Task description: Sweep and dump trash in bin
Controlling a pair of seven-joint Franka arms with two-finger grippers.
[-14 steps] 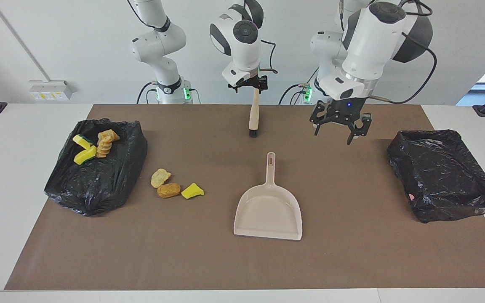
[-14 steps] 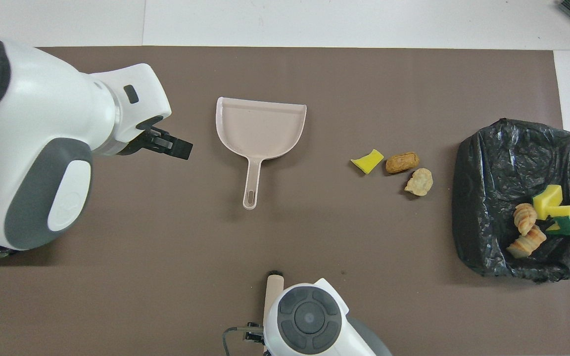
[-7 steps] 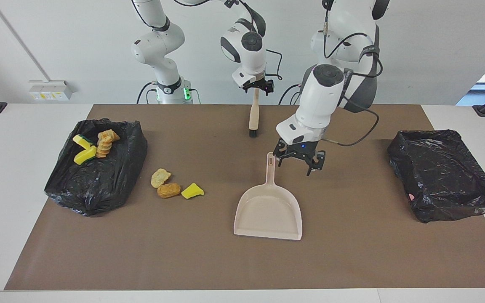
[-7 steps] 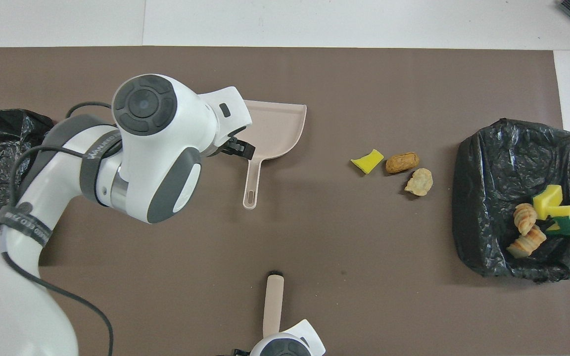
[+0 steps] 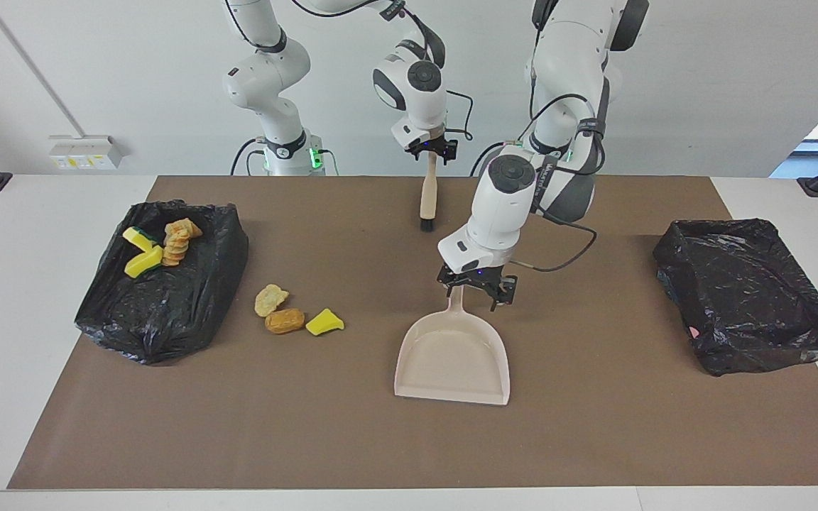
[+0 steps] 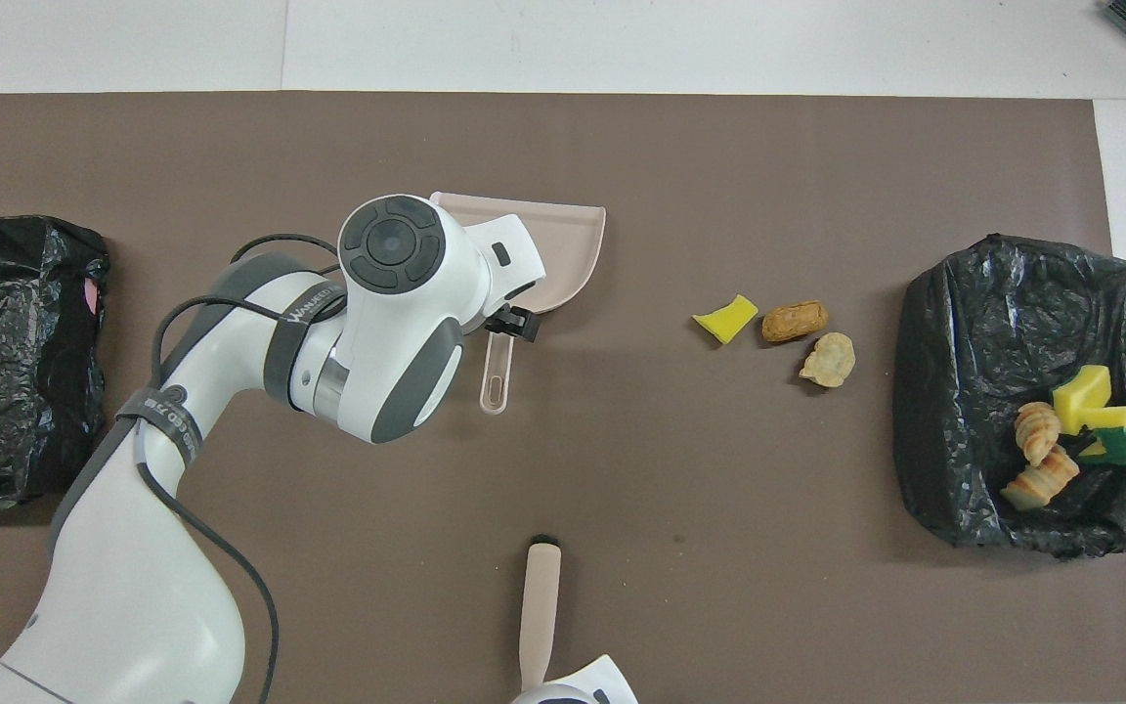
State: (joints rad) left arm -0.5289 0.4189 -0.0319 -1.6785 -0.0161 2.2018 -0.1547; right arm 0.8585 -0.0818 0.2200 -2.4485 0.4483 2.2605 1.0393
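— When the facing view is read from its nine o'clock edge, what is met first?

— A black-lined bin [image 5: 167, 312] is met on the brown mat [image 5: 593, 426]. Four pieces of the trash are seen in it: two yellow sponge bits [image 5: 140, 254] and two bread-like lumps [image 5: 178, 240].

— And at the bin's three o'clock?

— Three loose scraps are found close together on the mat: a pale lump [image 5: 270, 299], a brown lump [image 5: 285, 321] and a yellow bit [image 5: 324, 322].

— How is the brush [image 5: 427, 195] placed?

— It is being closed on at its handle's top by the right gripper [image 5: 432, 150], at the mat's twelve o'clock, and is laid flat, bristles toward the dustpan.

— What is seen of the dustpan [image 5: 451, 358]?

— It is laid flat at the mat's middle, handle at its twelve o'clock. The left gripper [image 5: 476, 287] is held low over that handle, fingers apart; whether the handle is touched cannot be told.

— And at three o'clock?

— A second black-lined bin [image 5: 746, 291] is seen.
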